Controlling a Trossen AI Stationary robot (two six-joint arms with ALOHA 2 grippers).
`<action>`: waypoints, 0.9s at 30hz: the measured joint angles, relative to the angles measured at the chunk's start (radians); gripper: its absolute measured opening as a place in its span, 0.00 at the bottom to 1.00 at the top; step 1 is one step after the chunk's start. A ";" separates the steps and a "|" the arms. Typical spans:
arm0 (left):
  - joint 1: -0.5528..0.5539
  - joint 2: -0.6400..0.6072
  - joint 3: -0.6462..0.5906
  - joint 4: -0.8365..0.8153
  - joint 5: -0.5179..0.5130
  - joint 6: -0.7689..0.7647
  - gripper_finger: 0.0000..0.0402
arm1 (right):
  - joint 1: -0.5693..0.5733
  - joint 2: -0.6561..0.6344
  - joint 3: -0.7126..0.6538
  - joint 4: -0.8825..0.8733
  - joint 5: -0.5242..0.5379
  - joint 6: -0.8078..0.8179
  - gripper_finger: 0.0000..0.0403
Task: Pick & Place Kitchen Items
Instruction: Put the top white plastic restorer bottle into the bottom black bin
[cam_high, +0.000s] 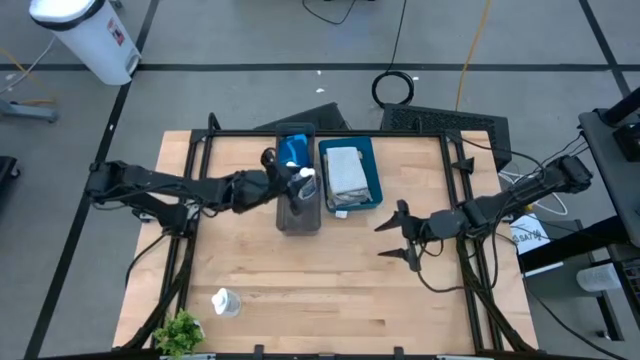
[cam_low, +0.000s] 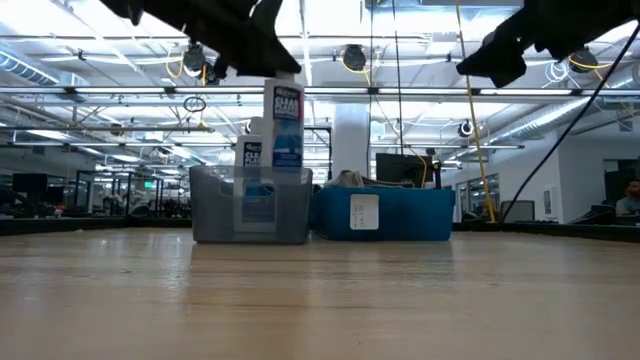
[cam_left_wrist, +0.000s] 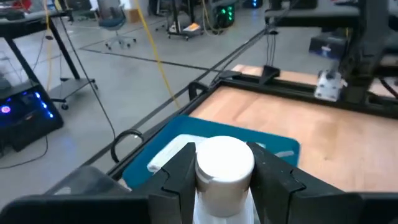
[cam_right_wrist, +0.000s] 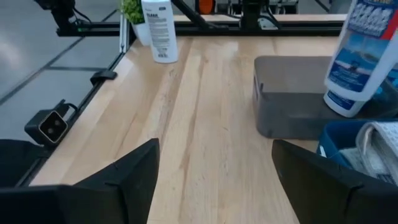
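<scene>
My left gripper (cam_high: 298, 186) reaches in from the table's left and is shut on a white bottle with blue marks (cam_low: 285, 125), which it holds over the grey tray (cam_high: 299, 222). A second such bottle (cam_low: 252, 158) stands inside that tray, and a blue sponge (cam_high: 293, 150) lies at the tray's far end. A third bottle (cam_high: 226, 300) stands on the table near the front left. A folded grey cloth (cam_high: 345, 170) lies in the teal tray (cam_high: 373, 165). My right gripper (cam_high: 402, 236) hangs open above bare table to the right of the trays. My left gripper pinches the bottle just below its white cap (cam_left_wrist: 224, 167) between its two fingers (cam_left_wrist: 181, 177). The fingers come in about level from the table's left. The bottle hangs roughly upright below them, its bottom (cam_right_wrist: 343, 107) at about the height of the grey tray's rim.
A small green plant (cam_high: 178, 331) stands at the front left corner beside the third bottle (cam_right_wrist: 159, 31). The two trays stand side by side at the table's far middle. Bare wood lies across the table's middle and front. Black frame rails run along the table's edges.
</scene>
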 joint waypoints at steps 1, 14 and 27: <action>0.015 0.002 -0.003 0.008 0.016 -0.004 0.29 | 0.000 -0.006 -0.010 0.003 0.000 0.000 0.70; 0.111 0.018 -0.183 0.249 0.162 -0.008 0.29 | 0.000 -0.018 -0.032 0.011 -0.001 -0.021 0.70; 0.126 0.110 -0.213 0.315 0.199 -0.019 0.29 | 0.000 -0.018 -0.032 0.028 0.000 -0.023 0.70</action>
